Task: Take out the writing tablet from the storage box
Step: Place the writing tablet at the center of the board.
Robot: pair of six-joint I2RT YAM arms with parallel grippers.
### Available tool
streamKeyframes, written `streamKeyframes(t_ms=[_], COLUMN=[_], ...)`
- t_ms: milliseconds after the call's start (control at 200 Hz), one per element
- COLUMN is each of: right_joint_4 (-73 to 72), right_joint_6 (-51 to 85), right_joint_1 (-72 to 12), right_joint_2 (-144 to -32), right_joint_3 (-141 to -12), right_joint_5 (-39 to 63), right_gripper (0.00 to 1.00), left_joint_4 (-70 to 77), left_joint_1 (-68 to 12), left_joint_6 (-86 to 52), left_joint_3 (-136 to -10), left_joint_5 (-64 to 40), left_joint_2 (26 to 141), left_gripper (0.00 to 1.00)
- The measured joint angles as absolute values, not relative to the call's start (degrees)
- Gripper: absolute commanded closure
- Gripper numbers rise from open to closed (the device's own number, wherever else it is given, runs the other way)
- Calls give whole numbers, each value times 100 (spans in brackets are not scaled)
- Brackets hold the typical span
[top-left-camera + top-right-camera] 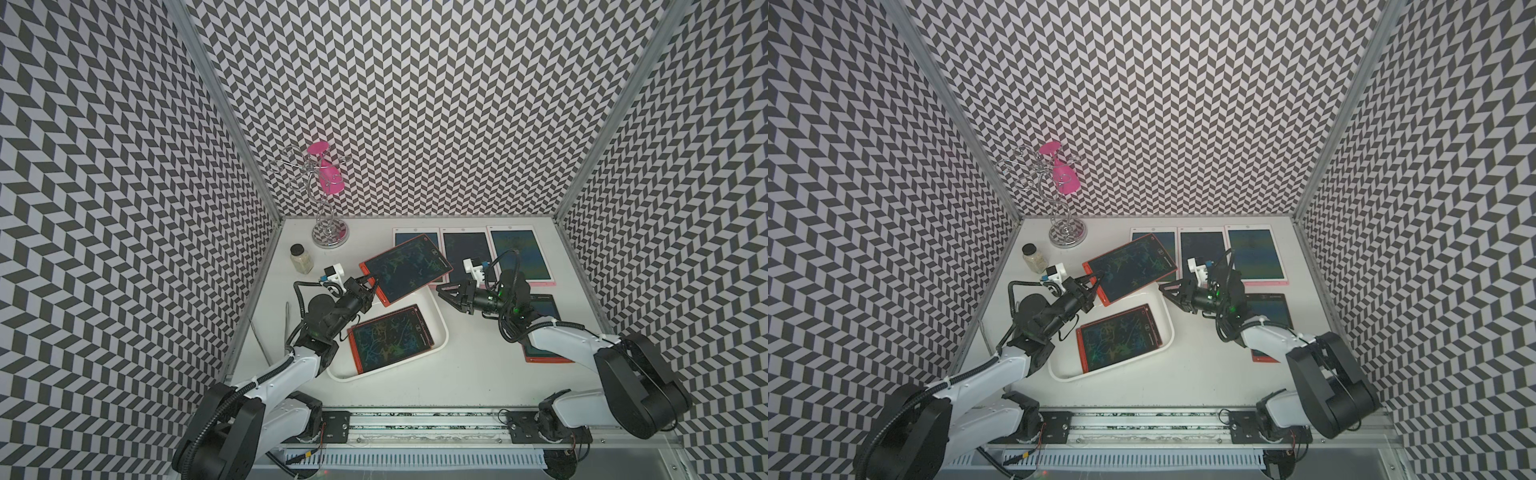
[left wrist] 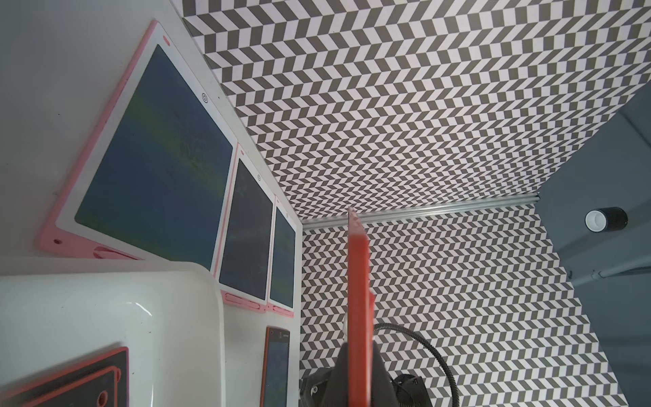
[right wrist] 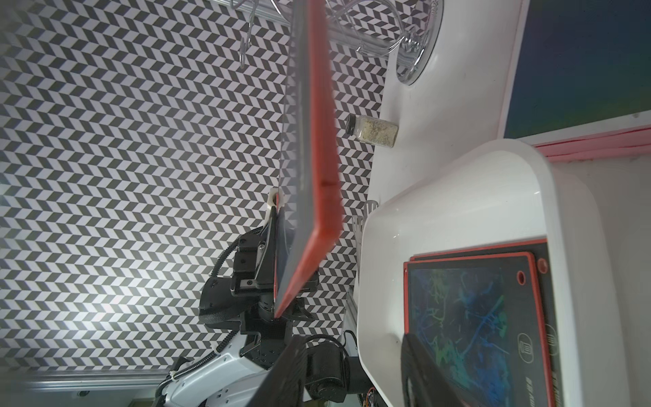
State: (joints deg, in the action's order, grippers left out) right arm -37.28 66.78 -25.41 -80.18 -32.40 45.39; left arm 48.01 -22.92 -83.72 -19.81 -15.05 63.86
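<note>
**Tablet lifted clear of its box.** A white surface (image 1: pixel 469 374), walled on three sides by black-and-white chevron walls (image 1: pixel 415 104), fills both top views. At centre frame the left claw (image 1: pixel 369 286) is clenched on a short edge of a red-framed writing tablet (image 1: pixel 405 268). The tablet hangs tilted in the air above the far end of the storage box (image 1: pixel 439 318), and the right wrist view shows it clear of the rim. A second red tablet (image 1: pixel 390 338) lies flat inside the box.

Right of centre, the right claw (image 1: pixel 447 300) hovers with its jaws apart, gripping nothing. Three pink-edged tablets (image 1: pixel 521 253) line the back edge at the upper right of the surface. Another red tablet (image 1: pixel 545 308) lies partly under the right arm. A small jar (image 1: pixel 301 258) and a wire stand (image 1: pixel 330 233) carrying a pink cup (image 1: pixel 329 182) occupy the back left corner.
</note>
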Motion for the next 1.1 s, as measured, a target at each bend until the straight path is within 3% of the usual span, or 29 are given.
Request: streamKeyframes(t_ms=[906, 1096], right_joint_4=[-4670, -4672], right_joint_6=[7150, 7142], right_joint_1=[-2738, -2753], right_joint_2=[-8593, -8827], right_joint_3=[-3544, -3815], right_joint_5=[4348, 4379], right_gripper=[62, 71], left_joint_4=[5505, 5618], left_joint_1=[-2512, -2523], left_joint_6=[-8571, -8613], left_joint_3=[-2047, -2123], left_joint_5=[-1337, -1428], left_joint_2=[7205, 7417], left_gripper=[100, 100])
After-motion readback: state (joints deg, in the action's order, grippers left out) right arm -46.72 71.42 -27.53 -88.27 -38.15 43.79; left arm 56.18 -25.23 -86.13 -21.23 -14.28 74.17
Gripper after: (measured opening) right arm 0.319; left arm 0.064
